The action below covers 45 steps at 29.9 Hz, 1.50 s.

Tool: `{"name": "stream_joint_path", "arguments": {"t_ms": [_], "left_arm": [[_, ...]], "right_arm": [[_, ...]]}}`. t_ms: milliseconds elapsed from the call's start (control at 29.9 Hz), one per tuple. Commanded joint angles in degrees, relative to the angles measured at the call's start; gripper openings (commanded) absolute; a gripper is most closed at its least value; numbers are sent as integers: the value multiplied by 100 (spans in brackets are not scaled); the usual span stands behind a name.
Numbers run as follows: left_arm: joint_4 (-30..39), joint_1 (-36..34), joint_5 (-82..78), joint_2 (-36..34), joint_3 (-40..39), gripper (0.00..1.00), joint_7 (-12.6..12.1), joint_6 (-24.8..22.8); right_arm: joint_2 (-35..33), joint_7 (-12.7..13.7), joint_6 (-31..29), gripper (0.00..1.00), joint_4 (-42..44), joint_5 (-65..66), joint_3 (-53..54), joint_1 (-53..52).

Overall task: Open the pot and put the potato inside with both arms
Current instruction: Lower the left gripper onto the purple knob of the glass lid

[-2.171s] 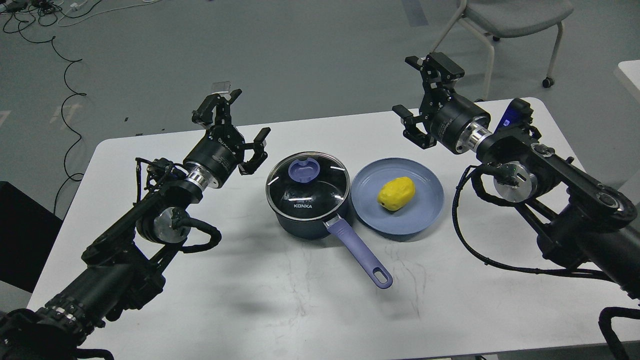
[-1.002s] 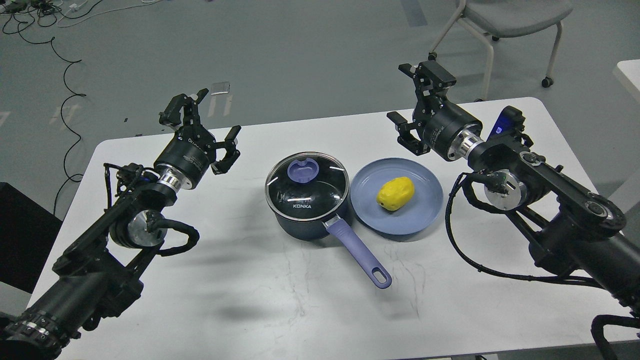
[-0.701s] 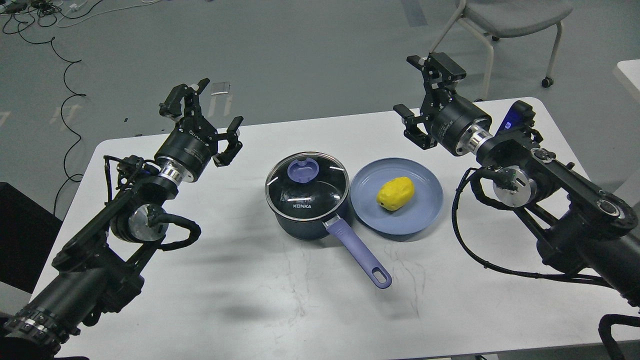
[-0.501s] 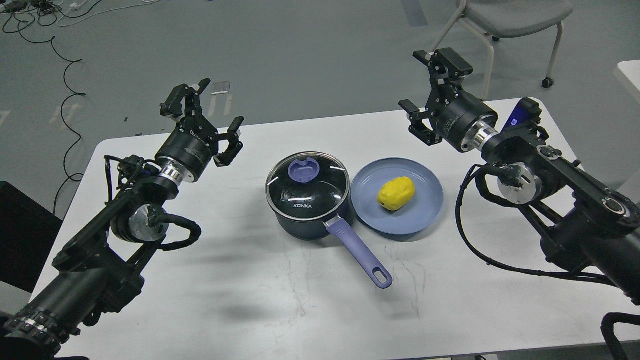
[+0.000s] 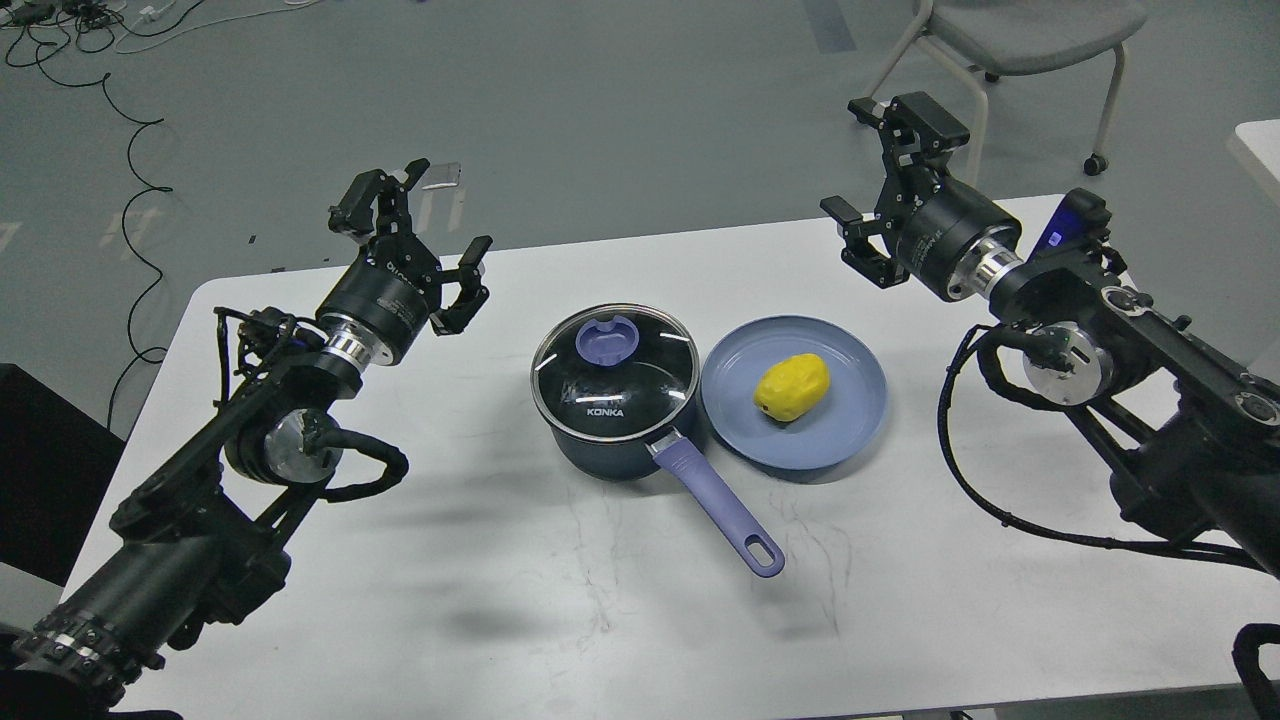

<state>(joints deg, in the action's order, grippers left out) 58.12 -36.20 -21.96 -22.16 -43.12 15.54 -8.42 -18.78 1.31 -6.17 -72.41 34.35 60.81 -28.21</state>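
A dark pot (image 5: pixel 613 420) with a purple handle (image 5: pixel 718 505) stands mid-table. Its glass lid (image 5: pixel 612 373) with a purple knob (image 5: pixel 607 339) is on it. A yellow potato (image 5: pixel 791 386) lies on a blue plate (image 5: pixel 845 420) just right of the pot. My left gripper (image 5: pixel 415 235) is open and empty, raised above the table's back left, well left of the pot. My right gripper (image 5: pixel 885 170) is open and empty, raised above the table's back edge, beyond and right of the plate.
The white table (image 5: pixel 560 600) reaches from the front to behind the pot. A grey chair (image 5: pixel 1010 40) stands on the floor behind the right arm. Cables (image 5: pixel 130 150) lie on the floor at the back left.
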Motion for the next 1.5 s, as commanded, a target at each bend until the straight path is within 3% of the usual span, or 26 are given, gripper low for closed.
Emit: {"name": "stream_joint_path", "arguments": {"t_ms": [0, 100, 234, 334, 501, 802, 1035, 1470], "left_arm": [[-3, -237, -1200, -51, 76, 98, -16, 584], [137, -334, -2273, -226, 330, 98, 37, 1105], [848, -361, -3180, -631, 366, 98, 90, 1115], [1394, -361, -4621, -903, 366, 98, 300, 1167], [2035, -282, -7290, -1211, 786, 98, 318, 1176], [1993, -510, -8500, -1115, 2062, 98, 283, 1449], [1395, -906, -9097, -641, 2299, 98, 301, 1466], [675, -906, -9133, -298, 2449, 98, 292, 1519]], "right_arm": [[-151, -26, -568, 100, 69, -8, 273, 236], [-178, -34, -614, 100, 428, -25, 423, 245], [-196, -52, -614, 100, 535, -43, 599, 263], [-240, -52, -596, 100, 535, -43, 704, 333], [-257, -52, -588, 100, 535, -43, 731, 333], [-249, -52, -587, 100, 526, -43, 757, 342], [-249, -52, -587, 100, 526, -43, 757, 395], [-249, -52, -579, 100, 535, -43, 801, 395]]}}
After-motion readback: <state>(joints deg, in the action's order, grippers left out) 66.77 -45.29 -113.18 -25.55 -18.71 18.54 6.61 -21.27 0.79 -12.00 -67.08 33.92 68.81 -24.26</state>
